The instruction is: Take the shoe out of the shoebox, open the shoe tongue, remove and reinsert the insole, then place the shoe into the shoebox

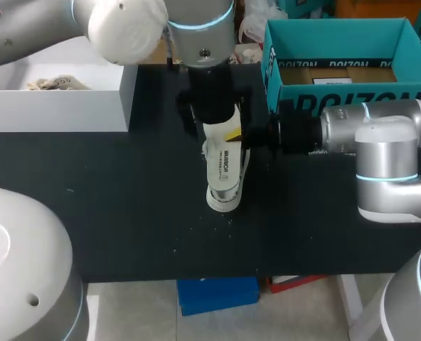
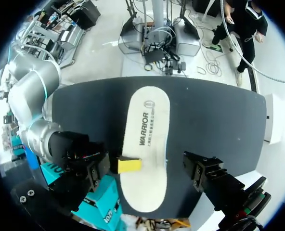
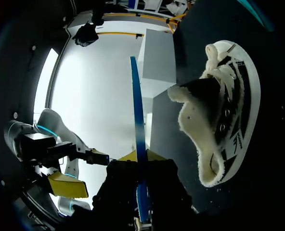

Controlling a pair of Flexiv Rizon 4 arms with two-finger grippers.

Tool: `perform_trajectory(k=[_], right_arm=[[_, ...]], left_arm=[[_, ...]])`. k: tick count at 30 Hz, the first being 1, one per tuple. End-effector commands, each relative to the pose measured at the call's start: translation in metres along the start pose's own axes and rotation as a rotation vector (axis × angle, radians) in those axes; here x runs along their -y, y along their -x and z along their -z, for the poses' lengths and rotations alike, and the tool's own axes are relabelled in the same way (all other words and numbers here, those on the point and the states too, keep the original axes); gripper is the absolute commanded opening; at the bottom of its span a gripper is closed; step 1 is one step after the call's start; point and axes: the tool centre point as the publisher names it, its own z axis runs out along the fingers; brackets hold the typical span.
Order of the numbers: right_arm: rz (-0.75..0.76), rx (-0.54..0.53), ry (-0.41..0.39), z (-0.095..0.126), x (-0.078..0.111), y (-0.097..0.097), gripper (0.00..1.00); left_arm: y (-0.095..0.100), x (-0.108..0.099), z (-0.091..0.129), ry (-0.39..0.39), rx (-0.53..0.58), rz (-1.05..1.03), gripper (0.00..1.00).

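Note:
My right gripper (image 1: pixel 237 135) comes in from the right and is shut on the toe half of the white printed insole (image 1: pixel 223 167). In the right wrist view the insole (image 3: pixel 138 144) shows edge-on, a blue strip between the yellow tips of that gripper (image 3: pixel 141 159). Beside it the white and black shoe (image 3: pixel 226 115) stands upright on the black table with its tongue pulled open. From above, the shoe (image 1: pixel 223 202) peeks out under the insole. My left gripper (image 1: pixel 212 106) hangs directly over the insole (image 2: pixel 145 139), wide open (image 2: pixel 145 173) and touching nothing.
The teal shoebox (image 1: pixel 353 103) stands open at the back right, close behind my right arm. A white box (image 1: pixel 54 106) sits at the back left. The table's front edge (image 1: pixel 196 275) runs below the shoe.

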Motion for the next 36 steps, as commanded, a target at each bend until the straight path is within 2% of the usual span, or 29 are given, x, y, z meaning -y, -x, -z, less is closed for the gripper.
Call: perform_trajectory(k=[1, 5, 18, 19, 21, 22, 24, 35, 36], right_arm=[[0.0, 0.002, 0.004, -0.002, 0.0, 0.0, 0.0], [0.0, 0.002, 0.004, -0.002, 0.0, 0.0, 0.0], [0.0, 0.002, 0.004, -0.002, 0.0, 0.0, 0.0], [0.0, 0.002, 0.004, -0.002, 0.0, 0.0, 0.0], [0.0, 0.002, 0.004, -0.002, 0.0, 0.0, 0.0], [0.0, 0.002, 0.004, -0.002, 0.0, 0.0, 0.0], [0.0, 0.002, 0.004, -0.002, 0.0, 0.0, 0.0], [0.0, 0.002, 0.004, -0.002, 0.0, 0.0, 0.0], [0.0, 0.002, 0.004, -0.002, 0.0, 0.0, 0.0]], left_arm=[[-0.027, 0.023, 0.0, 0.031, 0.239, 0.01, 1.0], [-0.048, 0.035, 0.007, -0.01, 0.595, 0.007, 1.0], [-0.052, 0.037, 0.006, -0.019, 0.604, 0.004, 1.0], [-0.052, 0.037, 0.003, -0.066, 0.677, 0.013, 1.0], [-0.058, 0.034, -0.005, -0.02, 0.815, -0.029, 1.0], [-0.059, 0.034, -0.006, -0.033, 0.886, -0.033, 1.0], [-0.069, 0.029, -0.01, -0.136, 1.145, 0.034, 1.0], [-0.069, 0.029, -0.01, -0.136, 1.145, 0.034, 1.0], [-0.067, 0.027, -0.013, -0.047, 1.066, 0.063, 1.0]])
